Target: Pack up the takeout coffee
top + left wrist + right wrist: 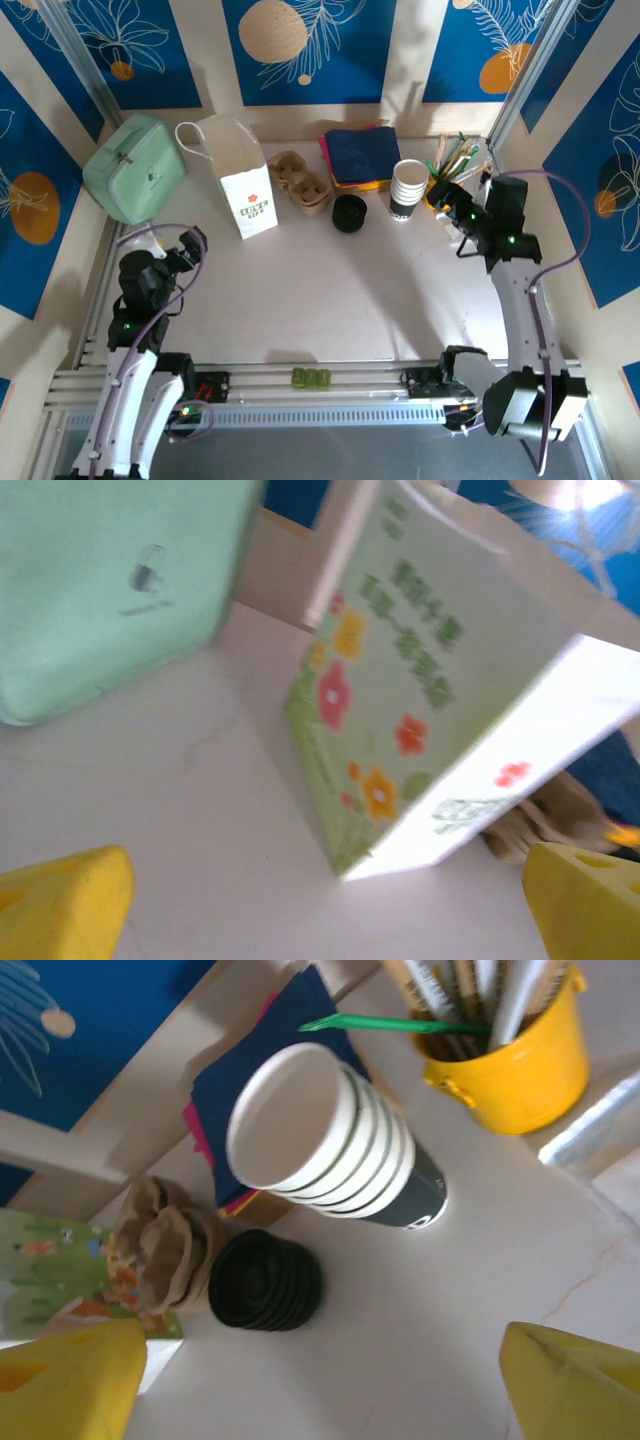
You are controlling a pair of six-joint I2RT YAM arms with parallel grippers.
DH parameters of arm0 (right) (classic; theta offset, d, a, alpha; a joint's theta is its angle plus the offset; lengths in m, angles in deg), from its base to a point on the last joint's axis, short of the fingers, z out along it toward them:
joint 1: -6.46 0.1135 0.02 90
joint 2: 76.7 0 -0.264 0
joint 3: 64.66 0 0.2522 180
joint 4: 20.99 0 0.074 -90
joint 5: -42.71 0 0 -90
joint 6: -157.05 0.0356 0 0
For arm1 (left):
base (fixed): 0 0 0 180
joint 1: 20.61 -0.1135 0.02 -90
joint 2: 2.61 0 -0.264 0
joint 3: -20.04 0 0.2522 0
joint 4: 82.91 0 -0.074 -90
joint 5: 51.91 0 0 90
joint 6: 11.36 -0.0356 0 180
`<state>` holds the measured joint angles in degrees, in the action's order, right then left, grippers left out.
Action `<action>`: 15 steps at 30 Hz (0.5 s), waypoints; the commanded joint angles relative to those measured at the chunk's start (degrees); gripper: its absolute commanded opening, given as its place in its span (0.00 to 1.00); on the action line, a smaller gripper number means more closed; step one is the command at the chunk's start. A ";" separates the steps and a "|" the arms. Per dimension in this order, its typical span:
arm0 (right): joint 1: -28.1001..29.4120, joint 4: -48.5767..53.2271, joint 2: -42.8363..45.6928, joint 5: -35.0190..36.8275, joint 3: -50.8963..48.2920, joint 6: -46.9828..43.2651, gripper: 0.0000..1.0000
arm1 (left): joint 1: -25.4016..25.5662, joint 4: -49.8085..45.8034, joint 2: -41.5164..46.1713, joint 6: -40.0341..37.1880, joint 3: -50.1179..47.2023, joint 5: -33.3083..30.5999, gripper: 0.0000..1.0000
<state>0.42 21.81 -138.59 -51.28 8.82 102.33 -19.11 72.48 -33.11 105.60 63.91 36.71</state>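
The stack of white ribbed paper takeout cups (pixel 408 188) stands upright on the worktop (pixel 320 290) towards its far right corner, rim up, so its long axis is vertical. The right fingers (pixel 570 1385) hover near it, spread wide with nothing between them. From overhead the stack lies at about ten o'clock from them. Through the right wrist camera it sits straight ahead at twelve, lined up with the gap but not yet inside it.

It has close neighbours: a yellow bucket of stirrers and cutlery (pixel 520 1070) at the stack's three o'clock, and a low pile of black round lids (pixel 265 1280) at roughly its eight o'clock.

The left fingers (pixel 60 900), likewise wide open and empty, are well apart from the cups, over by the worktop's nine o'clock edge and facing a white paper bag with a flower print (pixel 420 700).

The right arm is plainly the nearer. I'd judge the coming move to be a straight advance, bringing the fingers either side of the ribbed wall without nudging the bucket.
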 commanded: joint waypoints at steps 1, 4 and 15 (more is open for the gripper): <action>3.32 12.70 -5.90 -0.42 8.74 -2.18 0.87 | -0.61 -9.27 -1.78 0.05 7.23 13.01 0.99; 6.07 14.94 -11.15 5.56 14.82 -2.95 0.86 | -0.55 -13.08 -3.79 -2.24 12.66 17.48 0.99; 6.34 21.13 -32.94 11.81 36.86 -4.60 0.74 | -0.57 -17.03 -4.35 -6.13 17.60 20.38 0.99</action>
<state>7.10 38.24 -169.01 -42.08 41.87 98.90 -19.11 57.27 -38.27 101.21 80.63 54.89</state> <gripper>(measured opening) 0.743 0.994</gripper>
